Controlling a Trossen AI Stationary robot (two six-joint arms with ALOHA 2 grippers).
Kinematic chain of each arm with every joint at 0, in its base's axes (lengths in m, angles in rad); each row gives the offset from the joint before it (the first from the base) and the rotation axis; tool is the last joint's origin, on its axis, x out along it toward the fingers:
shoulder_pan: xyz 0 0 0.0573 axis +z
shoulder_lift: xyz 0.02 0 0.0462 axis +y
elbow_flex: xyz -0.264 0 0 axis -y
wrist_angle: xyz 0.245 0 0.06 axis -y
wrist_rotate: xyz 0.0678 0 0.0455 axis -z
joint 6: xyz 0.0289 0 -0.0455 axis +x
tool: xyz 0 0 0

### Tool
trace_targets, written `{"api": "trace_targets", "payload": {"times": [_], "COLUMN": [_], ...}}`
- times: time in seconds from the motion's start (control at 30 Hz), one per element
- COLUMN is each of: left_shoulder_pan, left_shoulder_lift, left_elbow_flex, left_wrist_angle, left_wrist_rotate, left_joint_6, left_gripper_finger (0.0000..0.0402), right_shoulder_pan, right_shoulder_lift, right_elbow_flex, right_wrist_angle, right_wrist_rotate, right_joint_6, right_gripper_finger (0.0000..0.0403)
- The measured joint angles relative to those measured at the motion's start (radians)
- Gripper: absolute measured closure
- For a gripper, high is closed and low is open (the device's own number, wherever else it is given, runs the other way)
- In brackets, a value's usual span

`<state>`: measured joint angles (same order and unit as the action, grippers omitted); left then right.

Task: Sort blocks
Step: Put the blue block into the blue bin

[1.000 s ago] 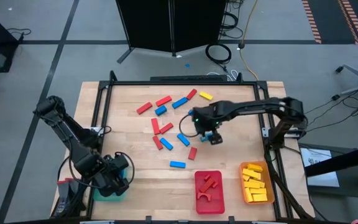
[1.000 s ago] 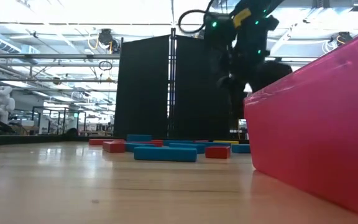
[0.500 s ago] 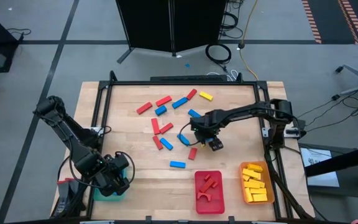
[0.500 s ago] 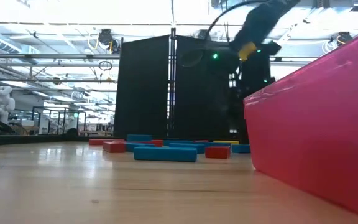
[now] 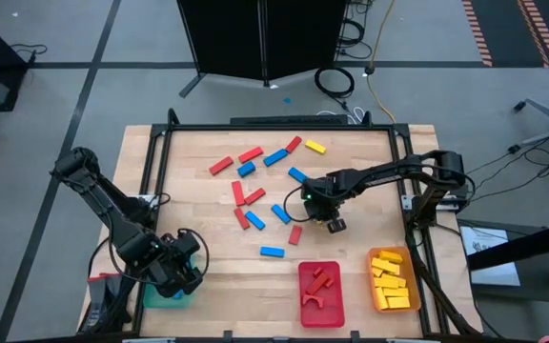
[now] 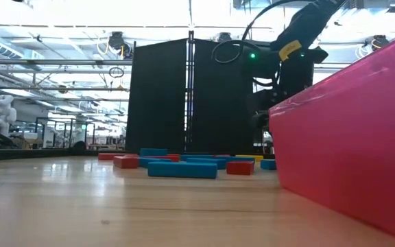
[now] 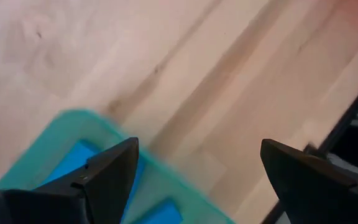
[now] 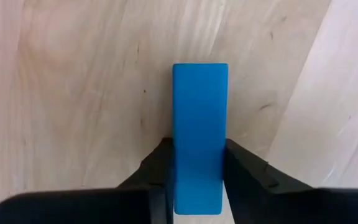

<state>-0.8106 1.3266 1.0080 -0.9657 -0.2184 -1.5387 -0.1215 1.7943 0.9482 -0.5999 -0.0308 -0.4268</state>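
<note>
Since the earlier high view, the right arm has swung from above the loose blocks down to the table's centre, and its jaws have come in from wide apart.

The wooden table (image 5: 198, 205) carries everything. On its near edge sit three trays: a teal tray (image 5: 165, 292) at 7 o'clock, a red tray (image 5: 335, 307) at 6 o'clock holding red pieces, and an orange tray (image 5: 374, 297) at 5 o'clock stacked with yellow bars. The left gripper (image 7: 194, 171) hangs over the teal tray, fingers spread wide and holding nothing; blue shows inside the tray beneath it.

Red and blue blocks, with one yellow, lie scattered from the centre toward 12 o'clock. The right gripper (image 5: 331, 221), just right of centre, has pinched a blue block (image 8: 199, 134) across its narrow width near one end, both fingers touching its long sides. That block still appears to rest on the wood, though lift cannot be told.

These blocks look rigid, light and smooth-faced, so a squeeze across the short dimension near the middle should hold best; a grip close to the end may let the bar pivot.

No brand, label or readable writing shows anywhere.
</note>
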Motion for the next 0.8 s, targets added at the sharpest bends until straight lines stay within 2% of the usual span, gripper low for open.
{"api": "trace_targets", "payload": {"times": [0.27,0.33,0.47,0.63,0.7,0.8], "left_shoulder_pan": [0.104,0.138,0.217,0.336,0.392,0.477], "left_shoulder_lift": [0.0,0.0,0.0,-0.018,-0.03,-0.052], "left_elbow_flex": [0.0,0.0,0.001,0.001,0.001,0.001], "left_wrist_angle": [0.006,0.012,0.032,0.2,0.335,0.604], "left_wrist_rotate": [-0.233,-0.299,-0.427,-0.595,-0.642,-0.651], "left_joint_6": [0.012,0.036,0.125,0.347,0.494,0.764], "left_gripper_finger": [0.0059,0.0059,0.0059,0.0059,0.0059,0.0059], "right_shoulder_pan": [0.0,-0.003,-0.019,-0.031,-0.032,-0.031], "right_shoulder_lift": [-0.022,-0.051,-0.167,-0.291,-0.327,-0.353], "right_elbow_flex": [0.068,0.106,0.202,0.32,0.365,0.416], "right_wrist_angle": [-0.046,-0.03,-0.025,0.036,0.059,0.078], "right_wrist_rotate": [-0.002,0.027,0.012,-0.008,-0.012,-0.019], "right_joint_6": [0.078,0.092,0.123,0.174,0.18,0.18], "right_gripper_finger": [0.0319,0.0319,0.0319,0.0319,0.0319,0.0319]}}
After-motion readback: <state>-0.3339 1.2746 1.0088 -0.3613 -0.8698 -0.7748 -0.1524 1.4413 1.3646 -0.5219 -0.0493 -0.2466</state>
